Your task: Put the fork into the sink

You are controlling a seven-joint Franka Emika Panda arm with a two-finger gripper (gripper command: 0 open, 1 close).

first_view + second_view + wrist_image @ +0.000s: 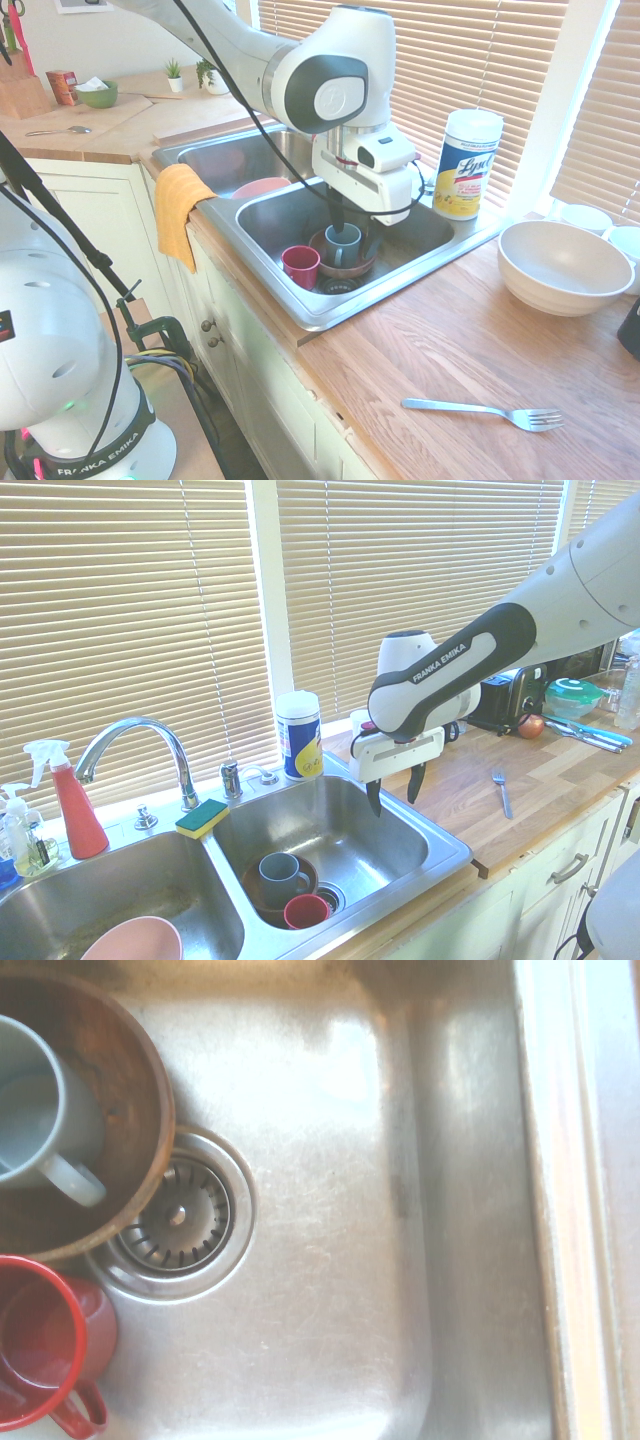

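The silver fork (482, 410) (502, 792) lies flat on the wooden countertop, to the side of the sink, with nothing touching it. My gripper (355, 225) (394, 792) hangs open and empty over the sink (425, 243) (372, 852), its two dark fingers pointing down just above the basin. The wrist view looks straight down at the sink floor (330, 1260) and the round drain (180, 1215). Inside the basin a brown bowl (135, 1100) holds a grey mug (40, 1130), and a red cup (45, 1340) stands beside it.
A Lysol canister (465, 165) stands on the rim behind the sink. A white bowl (563, 265) sits on the counter beyond the fork. An orange cloth (180, 210) hangs over the front rim. Faucet (140, 745), sponge (202, 818) and a pink bowl (130, 940) are by the other basin.
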